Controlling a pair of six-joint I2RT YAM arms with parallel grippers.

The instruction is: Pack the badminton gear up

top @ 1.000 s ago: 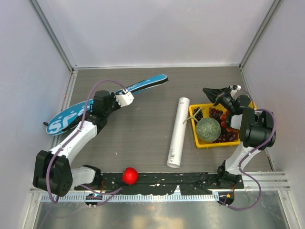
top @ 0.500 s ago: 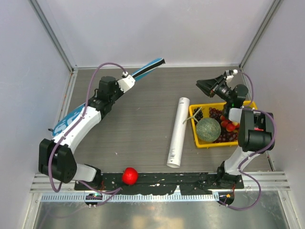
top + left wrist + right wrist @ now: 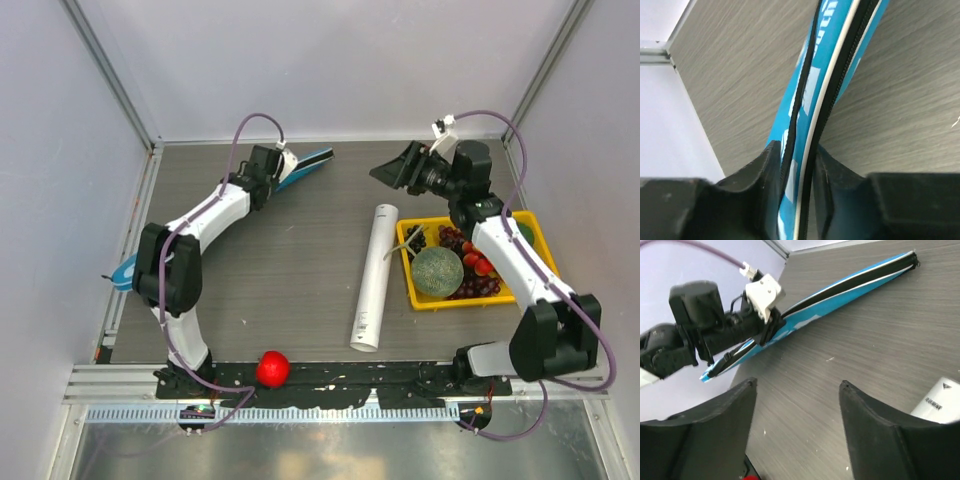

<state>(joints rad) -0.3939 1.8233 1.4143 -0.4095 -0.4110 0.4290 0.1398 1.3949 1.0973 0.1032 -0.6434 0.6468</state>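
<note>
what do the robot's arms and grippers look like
Both arms have white links with black joints: left arm, right arm. A purple cable loops along each. The left gripper and right gripper have matte black, wedge-shaped fingers; a white connector block sits on the left wrist.

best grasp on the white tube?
Come top-down on the white tube, slightly nearer than mid-length, with fingers across its width. It lies flat with its long axis running near to far, and the yellow tray crowds its far half on the right.
</note>
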